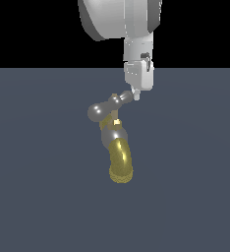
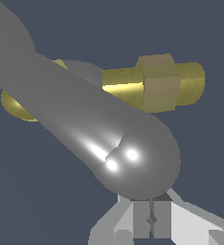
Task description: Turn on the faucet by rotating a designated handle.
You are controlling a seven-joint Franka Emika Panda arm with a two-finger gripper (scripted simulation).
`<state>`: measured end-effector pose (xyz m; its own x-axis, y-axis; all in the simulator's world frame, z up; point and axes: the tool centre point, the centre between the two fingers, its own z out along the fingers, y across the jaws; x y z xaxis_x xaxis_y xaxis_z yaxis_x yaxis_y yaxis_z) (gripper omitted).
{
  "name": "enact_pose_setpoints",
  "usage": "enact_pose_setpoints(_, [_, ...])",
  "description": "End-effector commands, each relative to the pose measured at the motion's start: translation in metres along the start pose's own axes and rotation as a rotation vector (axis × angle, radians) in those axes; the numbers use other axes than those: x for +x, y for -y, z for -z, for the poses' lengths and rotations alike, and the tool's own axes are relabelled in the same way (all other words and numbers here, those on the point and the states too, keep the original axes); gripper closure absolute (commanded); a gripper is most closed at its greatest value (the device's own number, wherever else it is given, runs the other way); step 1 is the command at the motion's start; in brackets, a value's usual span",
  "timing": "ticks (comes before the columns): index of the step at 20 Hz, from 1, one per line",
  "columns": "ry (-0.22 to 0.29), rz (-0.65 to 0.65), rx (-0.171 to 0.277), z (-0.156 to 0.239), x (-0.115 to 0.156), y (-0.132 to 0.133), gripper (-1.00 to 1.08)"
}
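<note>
The gripper (image 1: 134, 94) hangs with its fingers drawn together, holding nothing, its tip right against the end of the handle (image 1: 108, 107) toward the exterior view's right. The bar runs down-left from there atop the faucet (image 1: 116, 147), mid-worktop, so a sideways push should swing it.

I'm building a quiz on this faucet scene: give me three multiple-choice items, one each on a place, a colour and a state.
1. Which end of the handle is the gripper at, in the exterior view?
A. left
B. right
C. middle

2. What colour is the spout?
A. brass-gold
B. red
C. white

3. How are the gripper fingers?
A. spread wide
B. together
C. around the spout

Answers:
1 B, its tip meets the right bulb.
2 A, the curved faucet outlet shines gold.
3 B, the wrist view shows only a slit between them.
</note>
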<state>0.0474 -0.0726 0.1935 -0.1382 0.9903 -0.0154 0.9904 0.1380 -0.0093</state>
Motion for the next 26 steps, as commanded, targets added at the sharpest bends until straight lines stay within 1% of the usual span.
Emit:
enact_pose_setpoints(1, [-0.003,0.010,-0.001,0.001,0.016,-0.003,1.08])
enact_pose_setpoints(14, [-0.015,0.052,-0.010,0.005,0.121,-0.020,1.08])
enact_pose_setpoints(15, [-0.015,0.052,-0.010,0.005,0.121,-0.020,1.08])
enact_pose_setpoints(16, [0.010,-0.026,-0.006,0.001,0.062,-0.013,1.08])
enact_pose_setpoints(26, [0.001,0.002,-0.007,0.002,0.106,0.004,1.08])
